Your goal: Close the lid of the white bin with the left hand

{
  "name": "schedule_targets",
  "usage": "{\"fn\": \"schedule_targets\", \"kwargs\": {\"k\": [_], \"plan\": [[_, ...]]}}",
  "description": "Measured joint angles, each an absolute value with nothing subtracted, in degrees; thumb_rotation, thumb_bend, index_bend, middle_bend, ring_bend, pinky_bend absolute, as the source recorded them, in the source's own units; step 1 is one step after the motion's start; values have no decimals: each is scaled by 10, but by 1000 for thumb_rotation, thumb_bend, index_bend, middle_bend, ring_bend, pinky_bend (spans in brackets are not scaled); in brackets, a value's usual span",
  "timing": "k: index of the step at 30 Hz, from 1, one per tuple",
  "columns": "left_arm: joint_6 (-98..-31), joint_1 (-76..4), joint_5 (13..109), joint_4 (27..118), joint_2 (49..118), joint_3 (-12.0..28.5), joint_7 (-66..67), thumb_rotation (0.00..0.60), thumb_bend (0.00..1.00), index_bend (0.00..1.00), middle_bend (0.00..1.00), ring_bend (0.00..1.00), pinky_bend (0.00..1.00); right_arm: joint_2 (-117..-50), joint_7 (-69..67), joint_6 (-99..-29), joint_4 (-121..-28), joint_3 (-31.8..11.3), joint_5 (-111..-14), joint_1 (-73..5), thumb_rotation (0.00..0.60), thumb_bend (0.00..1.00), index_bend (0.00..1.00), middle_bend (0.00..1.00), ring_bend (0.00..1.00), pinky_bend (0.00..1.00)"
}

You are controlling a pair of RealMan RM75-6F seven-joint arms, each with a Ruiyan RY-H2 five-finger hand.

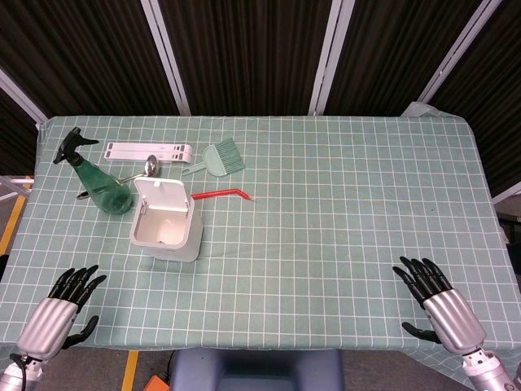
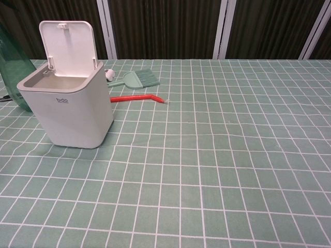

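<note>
The white bin [image 1: 167,232] [image 2: 70,111] stands left of the table's middle, its hinged lid [image 1: 161,195] [image 2: 68,42] raised upright at the back. My left hand [image 1: 63,308] lies at the near left table edge, well in front of the bin, fingers spread and holding nothing. At the near right edge my right hand [image 1: 435,303] also has its fingers apart and is empty. The chest view shows neither hand.
A green spray bottle [image 1: 98,177] [image 2: 13,64] stands just left of and behind the bin. Behind it lie a white rack [image 1: 146,151], a spoon [image 1: 150,166], a green hand brush [image 1: 220,159] [image 2: 137,79] and a red toothbrush [image 1: 224,194] [image 2: 137,98].
</note>
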State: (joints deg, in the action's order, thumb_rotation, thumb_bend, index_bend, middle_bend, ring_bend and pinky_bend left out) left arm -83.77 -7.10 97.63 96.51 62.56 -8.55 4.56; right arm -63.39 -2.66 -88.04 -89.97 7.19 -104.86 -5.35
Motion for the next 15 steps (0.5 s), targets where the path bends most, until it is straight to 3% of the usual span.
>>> {"fn": "schedule_targets", "kwargs": {"k": [5,6,7,8,10,11,13,15], "plan": [[-847,-71,983,964,631,-79,38,600,414,99,0,0,22,-633,-32,-878,-900,72,-1050,-55,600,179,0,0,0,0],[-850,-73,984,964,635,-73,32,600,414,97,9,1,67,-633,-33,-879,-901,71,-1050,-55,600,179,0,0,0,0],[-852,-76,985,965,638,-66,28,600,417,101,80,44,156,-633,-33,-882,-900,70,-1050,-55,600,179,0,0,0,0],[-854,-79,986,965,642,-58,25,600,427,122,284,196,354,-634,-34,-886,-898,69,-1052,-54,600,179,0,0,0,0],[-862,-91,984,967,655,-31,21,600,455,181,824,680,841,-635,-35,-893,-895,68,-1054,-53,600,180,0,0,0,0],[-863,-99,982,969,662,-16,18,600,467,209,949,838,956,-636,-36,-895,-895,67,-1054,-52,600,180,0,0,0,0],[-859,-126,972,974,677,23,7,600,481,257,1000,979,1000,-637,-33,-897,-895,65,-1052,-50,600,180,0,0,0,0],[-840,-163,955,974,691,64,2,600,484,271,1000,1000,1000,-638,-23,-898,-896,64,-1051,-48,600,179,0,0,0,0]]}}
